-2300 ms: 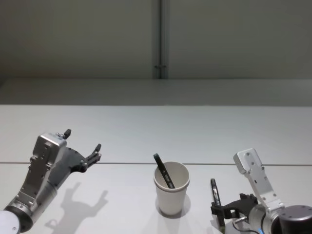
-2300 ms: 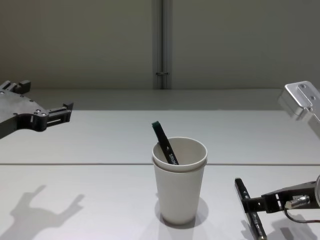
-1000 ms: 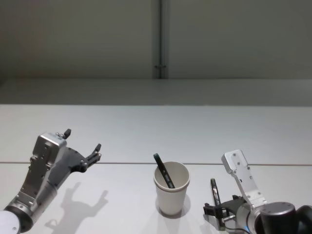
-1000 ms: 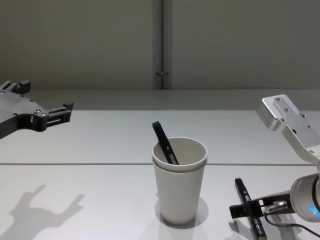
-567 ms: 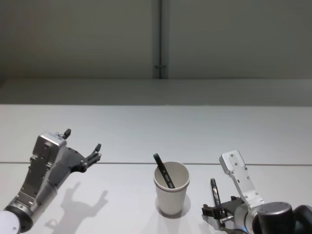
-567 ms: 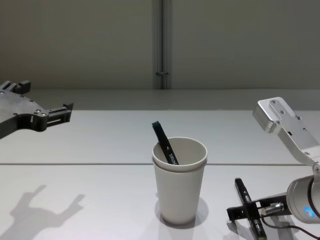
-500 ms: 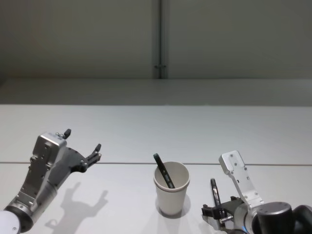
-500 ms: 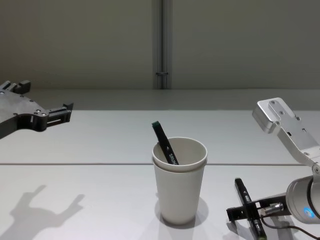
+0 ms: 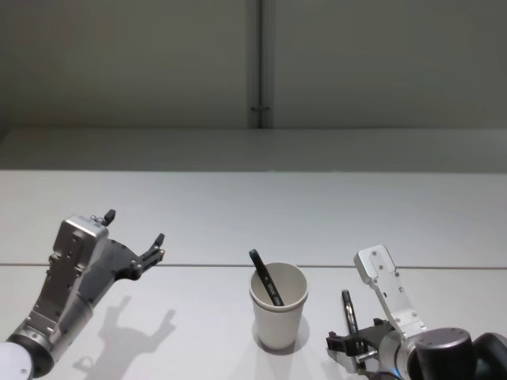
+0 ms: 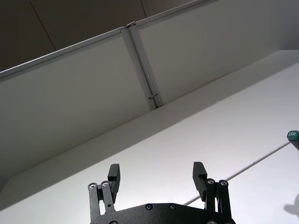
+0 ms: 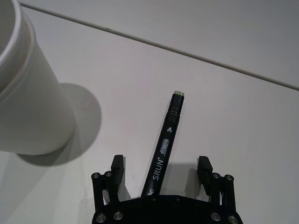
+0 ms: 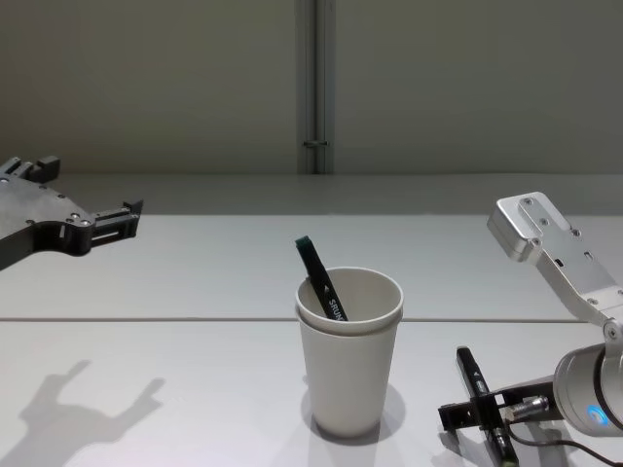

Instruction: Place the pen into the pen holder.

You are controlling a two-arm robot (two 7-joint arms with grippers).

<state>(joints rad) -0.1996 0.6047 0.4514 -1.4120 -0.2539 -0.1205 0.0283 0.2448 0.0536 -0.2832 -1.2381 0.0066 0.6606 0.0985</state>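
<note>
Fingers astride the second pen

My right gripper (image 11: 161, 170) sat low over the worktop (image 9: 238, 214), its fingers (image 11: 117, 166) spread with a black pen (image 11: 166, 148) lying flat between them, neither finger touching it. That pen lay on the worktop just beside the cup (image 12: 348, 350), on its right, apart from the cup's wall; in the chest view my right gripper (image 12: 477, 411) reached it from the lower right corner. The cup stood upright near the worktop's front edge with another dark pen (image 12: 320, 279) leaning inside it, its green-tipped end poking above the rim toward my left. My left gripper (image 9: 135, 237) hung raised above the worktop, well to the left of the cup, fingers (image 10: 113, 173) spread and holding nothing.
</note>
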